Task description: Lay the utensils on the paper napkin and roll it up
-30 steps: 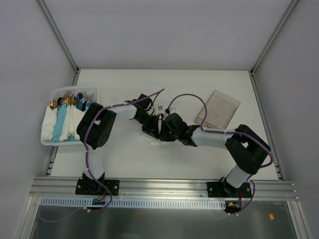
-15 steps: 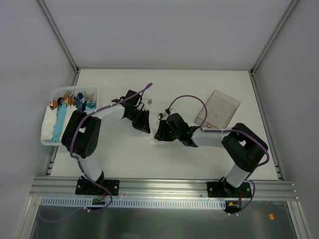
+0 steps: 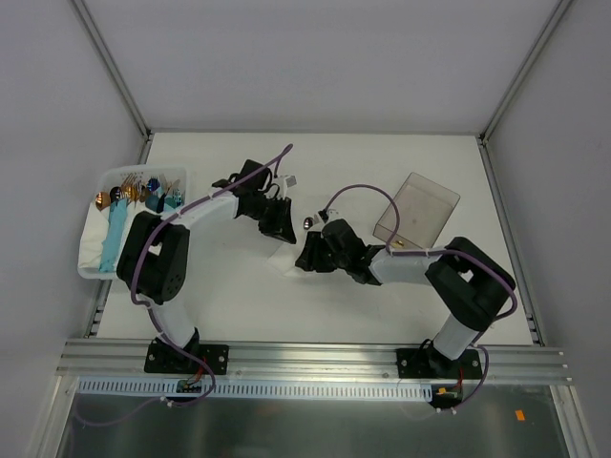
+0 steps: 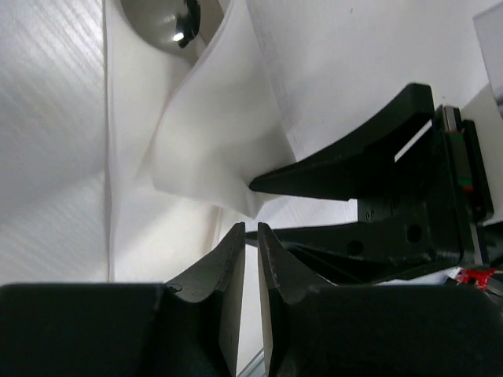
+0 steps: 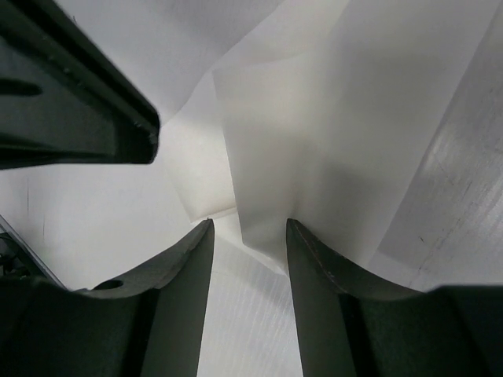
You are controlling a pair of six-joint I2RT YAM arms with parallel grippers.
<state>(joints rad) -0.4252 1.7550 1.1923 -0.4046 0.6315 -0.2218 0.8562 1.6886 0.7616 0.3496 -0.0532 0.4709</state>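
Note:
The paper napkin lies crumpled and partly folded on the table between both grippers. In the left wrist view its raised fold covers most of a utensil; only a rounded silvery spoon end pokes out at the top. My left gripper sits just behind the napkin, its jaws a narrow slit apart with nothing between them. My right gripper is open at the napkin's right side, and a folded napkin edge stands just ahead of its fingers, touching the right one.
A white bin at the left table edge holds light-blue rolled bundles and several cutlery pieces. A clear plastic tray stands at the right, behind the right arm. The cage posts border the table on both sides.
The two grippers were bunched together over the napkin. My left gripper pulled away toward the back left and parted slightly. My right gripper opened wider, leaving the napkin on the table.

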